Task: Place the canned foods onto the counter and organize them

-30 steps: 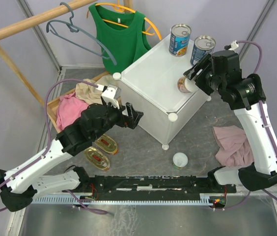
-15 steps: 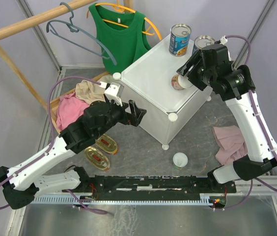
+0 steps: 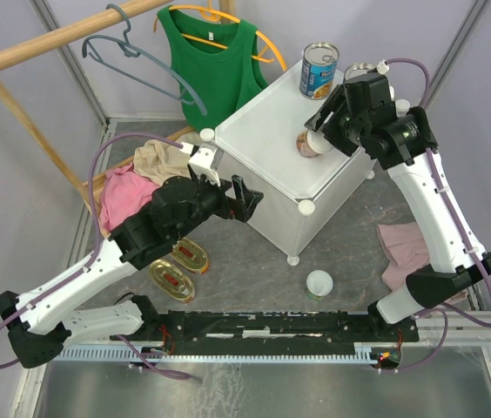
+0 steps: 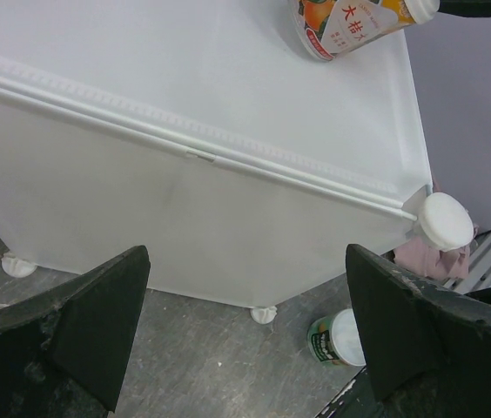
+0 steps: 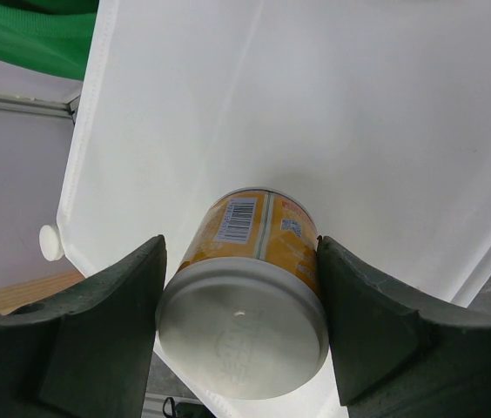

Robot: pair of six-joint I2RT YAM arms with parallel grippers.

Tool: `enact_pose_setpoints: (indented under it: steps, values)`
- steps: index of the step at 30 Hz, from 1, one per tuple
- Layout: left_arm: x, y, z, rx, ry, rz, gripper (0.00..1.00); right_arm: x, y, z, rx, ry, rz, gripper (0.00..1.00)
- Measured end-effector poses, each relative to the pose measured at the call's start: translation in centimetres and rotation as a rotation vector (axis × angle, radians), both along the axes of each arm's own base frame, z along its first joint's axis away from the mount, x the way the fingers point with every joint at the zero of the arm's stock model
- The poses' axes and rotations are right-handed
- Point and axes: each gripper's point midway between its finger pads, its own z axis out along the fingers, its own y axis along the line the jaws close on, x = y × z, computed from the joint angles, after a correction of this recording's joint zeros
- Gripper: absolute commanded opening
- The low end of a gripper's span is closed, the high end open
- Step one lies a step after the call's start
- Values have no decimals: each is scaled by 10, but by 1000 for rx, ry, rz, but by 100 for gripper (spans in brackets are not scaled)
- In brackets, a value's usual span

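The large white cube-shaped cabinet (image 3: 267, 152) now has the right gripper (image 3: 322, 132) over the right-middle of its flat top. It has swung inward from the right edge within the last second, so a set-down looks near. That gripper is clamped on the small white-lidded, orange-labelled can (image 5: 258, 231), which is tilted, its long axis slanting from the lid at the wrist down toward the cabinet top, base leading; contact is unclear. The left gripper (image 4: 245, 340) hangs spread apart and empty before the cabinet's front.
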Motion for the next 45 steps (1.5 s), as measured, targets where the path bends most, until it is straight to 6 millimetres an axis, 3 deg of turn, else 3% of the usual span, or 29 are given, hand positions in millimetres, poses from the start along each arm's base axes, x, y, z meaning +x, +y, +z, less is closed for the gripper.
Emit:
enact_pose_setpoints:
  steps: [20,32,45]
  values:
    - [2,-4,-2,7,2,-6,99,13,13,-3,1,-11,18,39]
    - [3,-6,2,0,-4,-6,99,23,22,-3,8,-26,25,67]
    - [6,-9,-3,9,3,-6,99,31,26,-4,1,-36,21,81]
